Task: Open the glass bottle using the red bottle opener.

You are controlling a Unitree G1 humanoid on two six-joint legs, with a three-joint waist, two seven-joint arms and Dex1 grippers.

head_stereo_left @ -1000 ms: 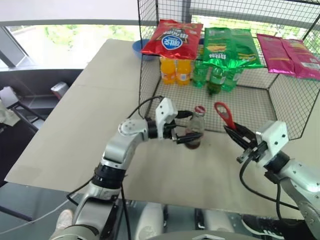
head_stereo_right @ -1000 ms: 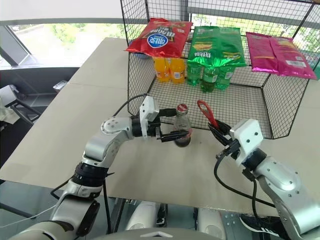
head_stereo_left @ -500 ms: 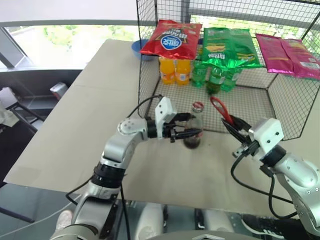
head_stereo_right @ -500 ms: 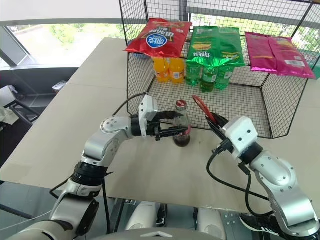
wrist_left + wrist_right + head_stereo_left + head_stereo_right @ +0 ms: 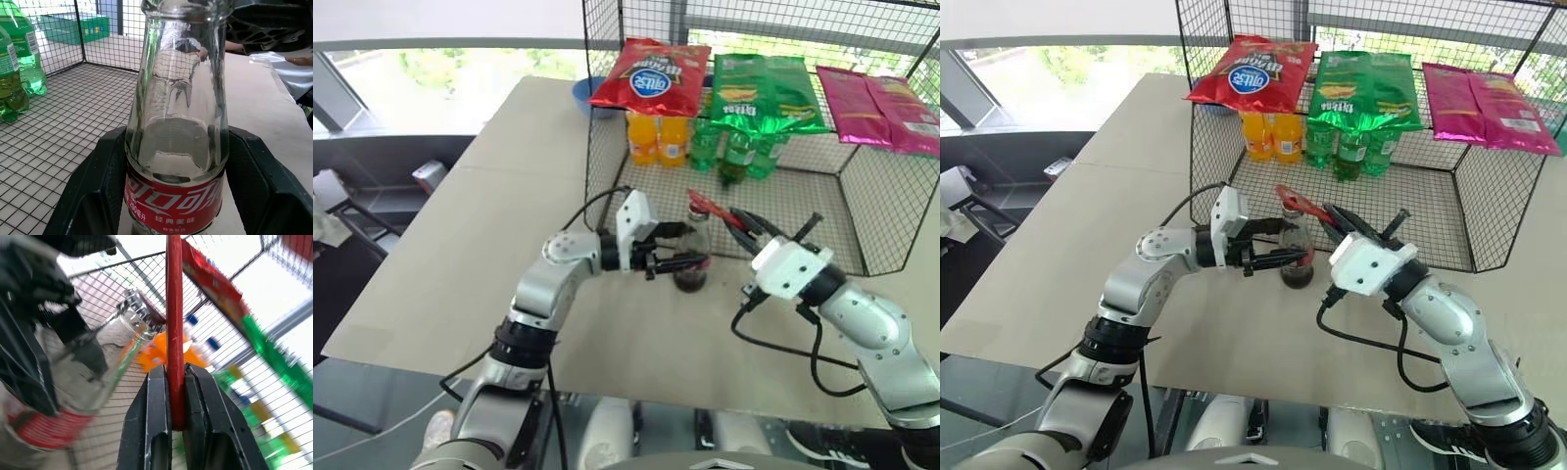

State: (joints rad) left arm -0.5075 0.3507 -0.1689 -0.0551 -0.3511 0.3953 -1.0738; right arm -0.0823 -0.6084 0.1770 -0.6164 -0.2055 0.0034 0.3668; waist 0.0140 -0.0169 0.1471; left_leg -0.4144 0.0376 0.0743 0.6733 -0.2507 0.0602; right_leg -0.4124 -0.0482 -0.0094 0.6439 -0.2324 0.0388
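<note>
Your left gripper (image 5: 1273, 257) is squeezed tight around the fat part of the glass bottle (image 5: 1296, 253), one black finger on each side of the red label. The bottle stands up straight on the table (image 5: 1136, 147), just in front of the wire basket (image 5: 1474, 211). In the left wrist view you can see the fingers (image 5: 93, 191) hugging the glass right at the label.

Your right gripper (image 5: 177, 418) is pinched shut on the thin handle of the red bottle opener (image 5: 1299, 202). The opener sticks out toward the bottle, and its loop end sits right at the top of the neck, over the cap. I cannot tell if the loop is hooked under the cap's edge or only lying on it.

Here is what could go wrong. If the loop is not under the edge, it will slip off when you lift, and the cap will stay on. The handle is thin and flat, so it may twist or slide between the fingers if you push hard. A hard pull could also tip the bottle or drag it in the left grip, and the dark drink could spill. The basket wall is near your right arm, so a big swing could bump it. Go slow, and hold the bottle firm.
</note>
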